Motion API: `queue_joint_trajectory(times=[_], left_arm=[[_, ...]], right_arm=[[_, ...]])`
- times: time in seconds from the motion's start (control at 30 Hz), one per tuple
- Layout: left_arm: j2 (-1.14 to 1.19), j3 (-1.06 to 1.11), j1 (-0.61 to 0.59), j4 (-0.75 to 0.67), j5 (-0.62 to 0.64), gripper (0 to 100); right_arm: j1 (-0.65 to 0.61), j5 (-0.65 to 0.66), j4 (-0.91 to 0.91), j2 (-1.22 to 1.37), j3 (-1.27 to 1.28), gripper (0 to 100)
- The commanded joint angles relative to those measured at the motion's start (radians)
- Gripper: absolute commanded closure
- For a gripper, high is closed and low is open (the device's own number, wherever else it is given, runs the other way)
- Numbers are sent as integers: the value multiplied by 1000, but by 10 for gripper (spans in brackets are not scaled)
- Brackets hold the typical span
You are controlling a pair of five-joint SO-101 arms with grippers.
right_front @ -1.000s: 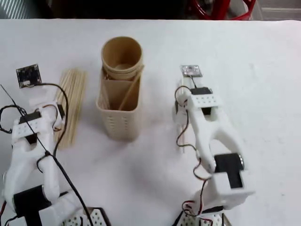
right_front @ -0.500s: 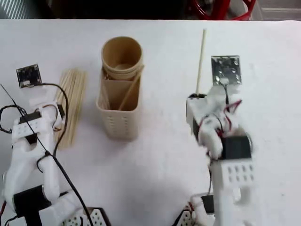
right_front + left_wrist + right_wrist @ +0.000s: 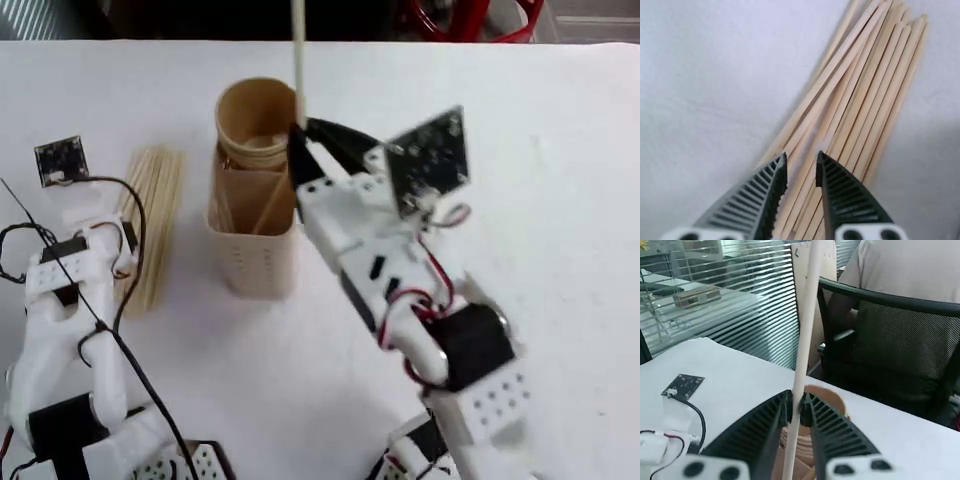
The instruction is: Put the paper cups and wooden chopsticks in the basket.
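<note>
High view: right hand (image 3: pixel 300 140) clamped on one chopstick (image 3: pixel 298 40)

The chopstick stands upright, just beside the paper cups (image 3: pixel 258 115) stacked in the basket (image 3: pixel 250 265). The left hand (image 3: pixel 801 165), its fingers slightly apart and gripping nothing, hovers over the pile of chopsticks (image 3: pixel 865 115) lying on the counter (image 3: pixel 550 150).

No legible text anywhere, no readable print on the basket (image 3: pixel 255 258), paper cups (image 3: pixel 258 112) or wooden chopsticks (image 3: pixel 152 215)
</note>
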Motion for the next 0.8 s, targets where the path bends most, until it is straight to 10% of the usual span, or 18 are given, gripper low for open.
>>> queue_joint_trajectory(times=[0.0, 0.77], left_arm=[[-4, -12, -7, -17, 11, 887], [-2, -11, -7, -17, 11, 887]], right_arm=[[-22, 3, -130, 127, -41, 981], [-19, -80, -168, 259, -35, 848]])
